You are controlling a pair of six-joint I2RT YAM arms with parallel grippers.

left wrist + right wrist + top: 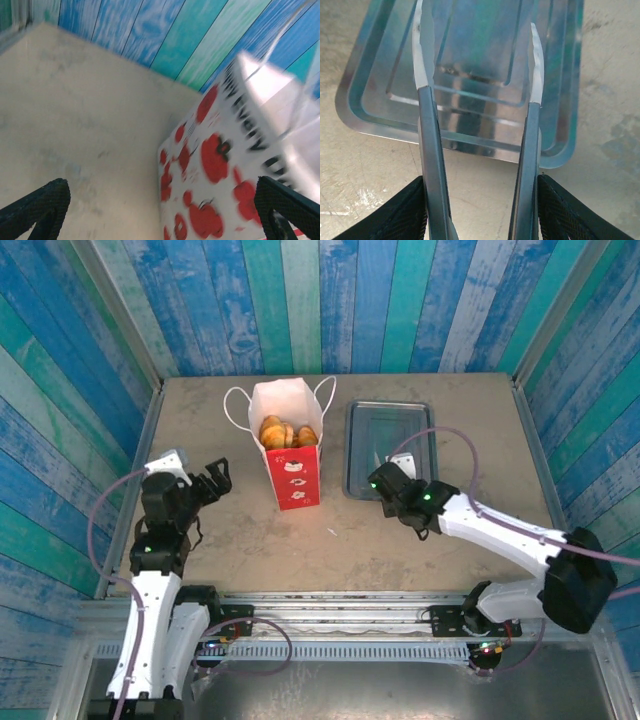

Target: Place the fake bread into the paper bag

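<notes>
Top: paper bag [291, 455] stands upright, mouth up, right of the left end effector [215, 478], whose jaws are wide with nothing between. Fake bread [285, 433] is piled in the bag's mouth.
Left wrist: bag just ahead, strawberry print, black lettering too blurred to read.
Right wrist: right end effector [480, 215] clamps metal tongs [427, 125], arms pointing ahead over the tray [560, 90] on the surface [610, 100].

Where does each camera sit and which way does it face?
Top external: above and behind the robot, looking down on the table, left hand and right hand.
Left wrist: raised beside the paper bag, facing it and the wall; own open fingers at bottom corners.
Right wrist: looks down over the tray; own fingers grip tongs.
Shared: bag in top and left wrist; tray in top and right wrist.
</notes>
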